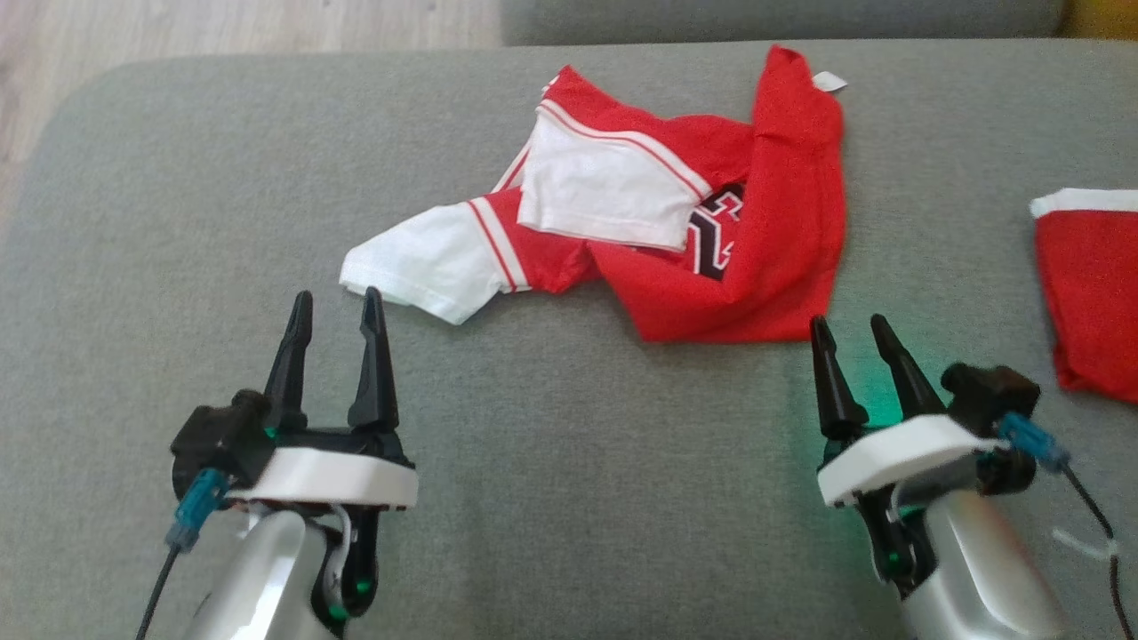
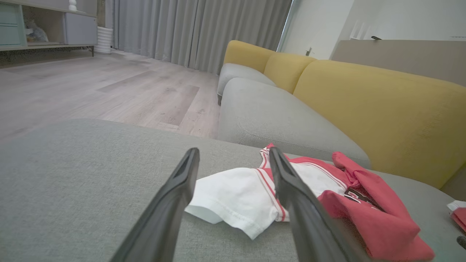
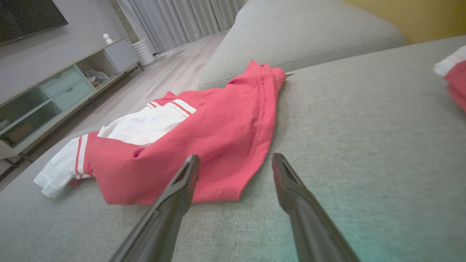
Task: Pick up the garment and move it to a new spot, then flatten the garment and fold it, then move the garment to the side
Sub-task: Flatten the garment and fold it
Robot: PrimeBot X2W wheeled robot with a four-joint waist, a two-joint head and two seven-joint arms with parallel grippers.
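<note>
Two pale forearms rise from the bottom edge of the head view, one at each lower corner, fingers pointing away from the robot across the grey cushion [image 1: 569,462]. On the left gripper [image 1: 338,298] the fingers stand wide apart and hold nothing; it sits nearly upright in that view, with its tips just short of the white sleeve [image 1: 427,267]. The right gripper [image 1: 848,324] leans a little to the left, equally spread and empty, with its tips just beside the lower red hem. A green glow falls on the cushion next to it. Between and beyond the two grippers lies the red and white shirt [image 1: 765,240], crumpled on the cushion, one white panel folded over its red middle. A second red cloth [image 1: 1089,284] lies well apart at the right edge.
</note>
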